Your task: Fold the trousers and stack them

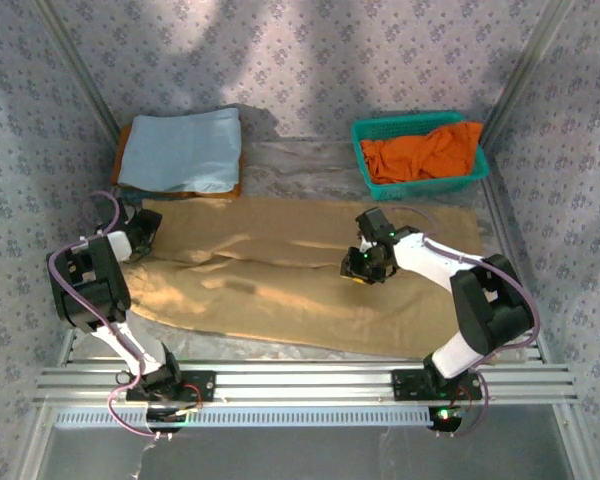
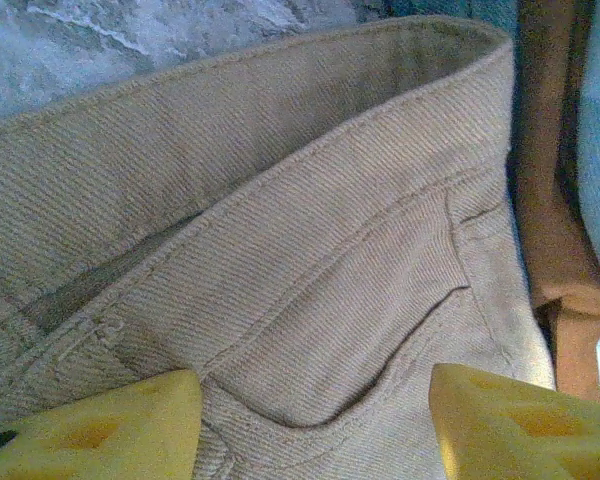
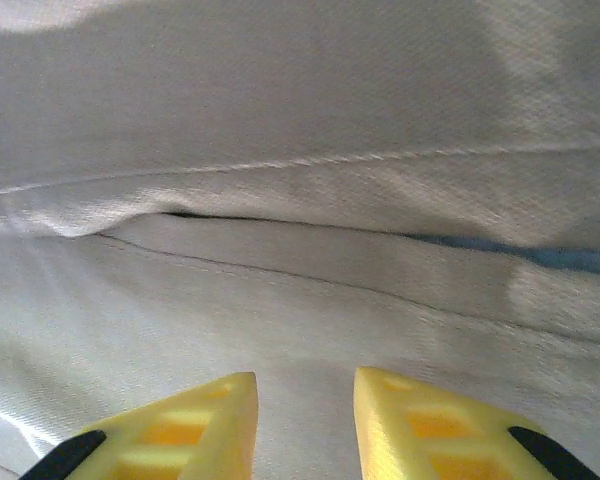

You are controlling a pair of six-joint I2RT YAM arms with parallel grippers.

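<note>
The tan trousers (image 1: 280, 270) lie spread lengthwise across the table, waistband at the left. My left gripper (image 1: 145, 225) is at that waistband end. In the left wrist view it (image 2: 315, 420) stands open, its yellow fingertips (image 2: 120, 425) wide apart over a front pocket of the trousers (image 2: 310, 250), holding nothing. My right gripper (image 1: 363, 268) hovers low over the legs, right of the middle. In the right wrist view it (image 3: 305, 420) is open by a narrow gap above a seam fold of the trousers (image 3: 300, 300), with no cloth between the fingers.
A folded light blue cloth (image 1: 180, 150) lies at the back left on a brown garment (image 2: 550, 200). A teal basket (image 1: 410, 125) at the back right holds an orange garment (image 1: 425, 155). An aluminium rail (image 1: 300, 380) runs along the near edge. Patterned walls enclose the table.
</note>
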